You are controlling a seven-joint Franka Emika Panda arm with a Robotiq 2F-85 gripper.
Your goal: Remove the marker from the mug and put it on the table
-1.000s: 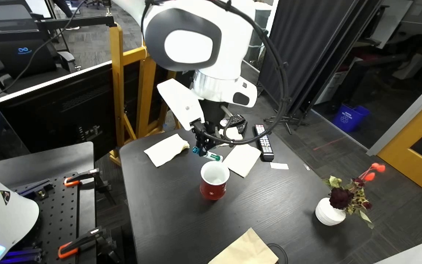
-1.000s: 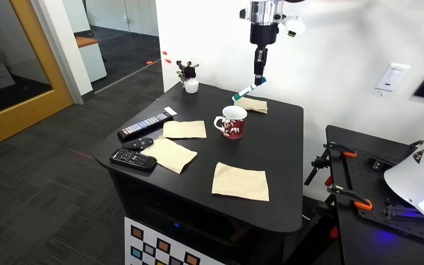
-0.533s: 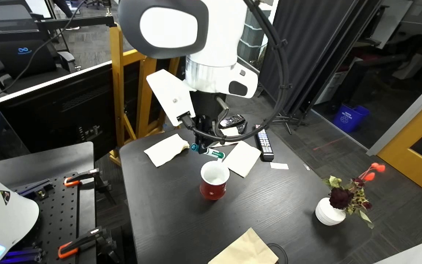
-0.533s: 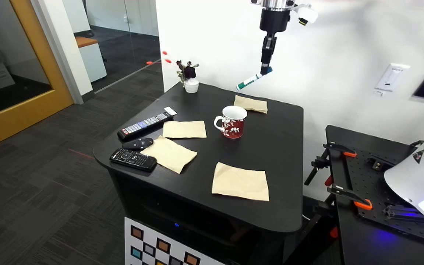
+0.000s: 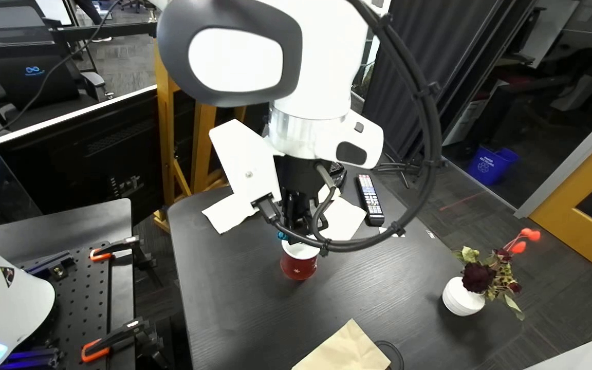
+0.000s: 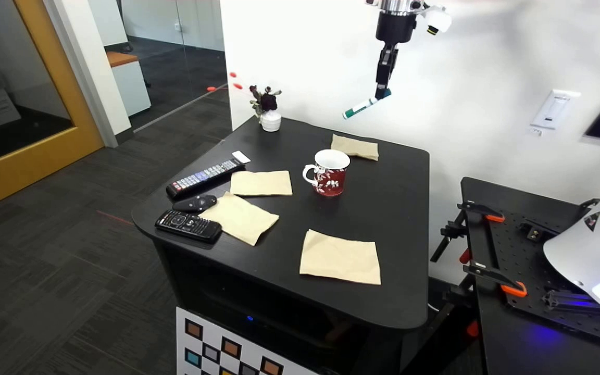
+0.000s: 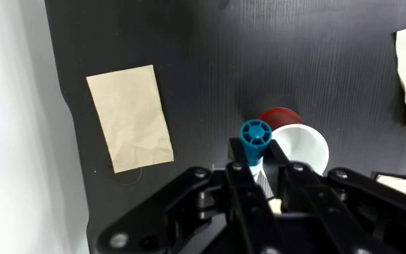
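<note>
The mug (image 6: 331, 181) is red with a white inside and stands upright on the dark table (image 6: 383, 208). It also shows in the wrist view (image 7: 303, 144) and in an exterior view (image 5: 297, 267), partly covered by the arm there. My gripper (image 6: 382, 95) is shut on the marker (image 6: 361, 108), which is white with teal-green ends. The marker is tilted in the air, clear of the mug and above the table. In the wrist view its teal end (image 7: 256, 133) stands between the fingertips (image 7: 254, 150), and the rest is mostly hidden by the fingers.
Folded brown papers (image 6: 340, 258) lie around the mug, one (image 6: 355, 147) towards the wall. Several black remotes (image 6: 206, 178) and a white card (image 6: 241, 157) lie along one edge. A white pot with flowers (image 6: 271, 121) stands near a corner. A white wall borders the table.
My gripper has lifted the marker and carried it away from over the mug, up and right in an exterior view. Lately the arm came nearer another camera, hiding most of the marker there.
</note>
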